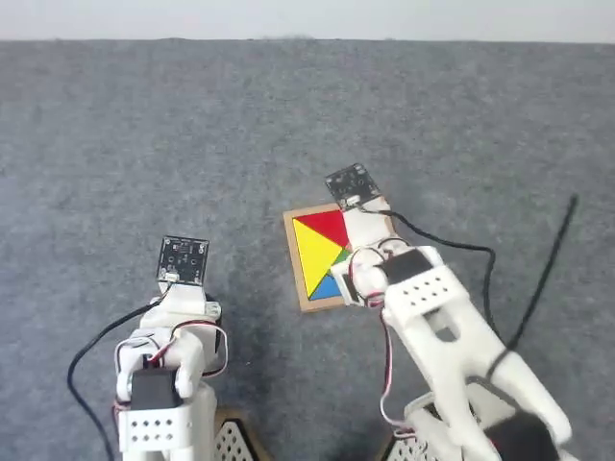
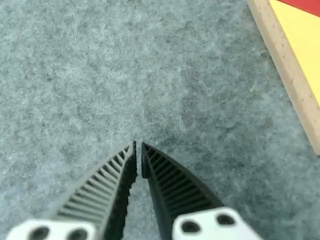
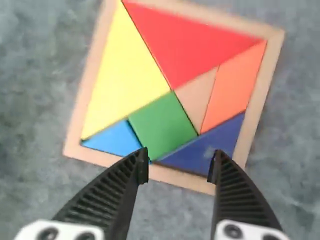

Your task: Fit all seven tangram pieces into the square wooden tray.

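Tray: the square wooden tray (image 1: 294, 252) lies flat on the grey felt tabletop (image 1: 144, 125), right of the middle and slightly turned; its left rim and near-left corner show, and its right part lies under the right arm
Pieces: inside the rim, edge to edge, lie a red triangle (image 3: 190, 45), a yellow triangle (image 3: 125, 80), a green square (image 3: 161, 125), a light blue triangle (image 3: 117, 140), a dark blue triangle (image 3: 205, 147) and an orange piece (image 3: 232, 87)
Wood-toned patch: a tan triangle (image 3: 196, 95) sits between red, green and orange; I cannot tell whether it is a seventh piece or bare tray floor
Right hand: the right hand (image 3: 180, 160) is released, its fingers spread wide with nothing between them, poised over the rim that borders the two blue triangles
Left hand: the left hand (image 2: 138, 146) is clenched, its toothed fingers almost meeting at the tips, holding nothing; it points down at the felt, left of the tray and apart from it
Edges: the tray's pale rim (image 2: 285, 65) runs straight along the yellow triangle, with a strip of felt between it and the left hand
Room: felt stretches wide to the left of the tray and beyond it to the tabletop's far edge; on the right a black cable (image 1: 543, 279) trails across the felt
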You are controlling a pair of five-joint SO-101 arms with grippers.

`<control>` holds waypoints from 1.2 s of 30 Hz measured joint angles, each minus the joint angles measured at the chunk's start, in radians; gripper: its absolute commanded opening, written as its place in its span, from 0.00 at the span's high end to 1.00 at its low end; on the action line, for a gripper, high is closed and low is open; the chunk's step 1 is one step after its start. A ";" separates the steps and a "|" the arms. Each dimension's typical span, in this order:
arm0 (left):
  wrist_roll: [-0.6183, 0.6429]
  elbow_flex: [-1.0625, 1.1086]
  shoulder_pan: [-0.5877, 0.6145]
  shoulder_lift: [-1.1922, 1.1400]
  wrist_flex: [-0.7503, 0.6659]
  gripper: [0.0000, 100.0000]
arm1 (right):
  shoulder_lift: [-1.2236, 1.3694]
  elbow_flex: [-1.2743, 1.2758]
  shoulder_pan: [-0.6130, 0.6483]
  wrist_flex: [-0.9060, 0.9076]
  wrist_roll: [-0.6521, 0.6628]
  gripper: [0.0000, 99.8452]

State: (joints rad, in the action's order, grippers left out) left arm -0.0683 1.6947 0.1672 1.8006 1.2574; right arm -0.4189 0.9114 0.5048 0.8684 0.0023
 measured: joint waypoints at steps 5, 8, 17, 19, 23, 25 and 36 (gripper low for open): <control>0.000 0.000 0.000 0.000 0.000 0.98 | 0.141 -0.003 0.006 -0.015 0.003 0.80; 0.000 0.000 0.000 0.000 0.000 0.98 | 0.157 -0.012 0.008 -0.015 0.003 0.80; 0.000 0.000 0.000 0.000 0.000 0.98 | 0.164 -0.020 0.006 -0.015 0.003 0.80; 0.000 0.000 0.000 0.000 0.000 0.98 | 0.123 -0.015 0.002 -0.006 0.003 0.80; 0.000 0.000 0.000 0.000 0.000 0.98 | -0.018 -0.015 -0.066 0.061 0.003 0.80; 0.000 0.000 0.000 0.000 0.000 0.98 | -0.106 -0.008 -0.114 0.098 0.003 0.80; 0.000 0.000 0.000 0.000 0.000 0.98 | -0.663 0.321 -0.216 0.126 0.052 0.81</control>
State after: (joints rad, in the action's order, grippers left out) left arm -0.0683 1.6947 0.1672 1.8006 1.2574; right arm -1.0817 1.2321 0.2885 0.9943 0.0545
